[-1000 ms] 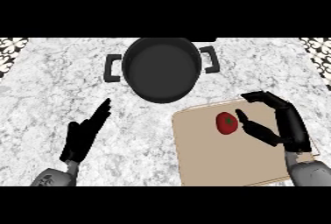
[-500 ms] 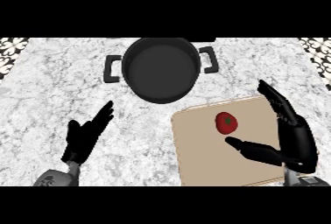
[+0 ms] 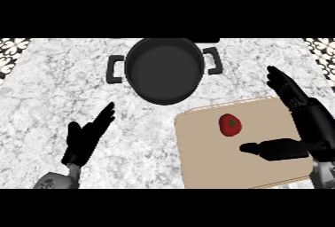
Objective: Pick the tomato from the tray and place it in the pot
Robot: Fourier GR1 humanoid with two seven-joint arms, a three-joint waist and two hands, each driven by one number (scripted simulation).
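Note:
A red tomato [image 3: 230,125] with a green stem lies on the tan tray [image 3: 209,164], in its upper middle part. The black pot [image 3: 163,70] with two side handles stands above the tray, empty inside. My right hand [image 3: 311,126] is open at the tray's right edge, fingers stretched up and the thumb reaching left just below the tomato, apart from it. My left hand [image 3: 86,138] rests open at the lower left of the counter, holding nothing.
The marble counter [image 3: 59,88] spreads around the pot and tray. Patterned tiles [image 3: 13,48] show at both upper corners.
My right hand has opened and drawn back to the right and down from the tomato, fingers now straight. The tomato stays on the tray. The left hand has barely shifted.

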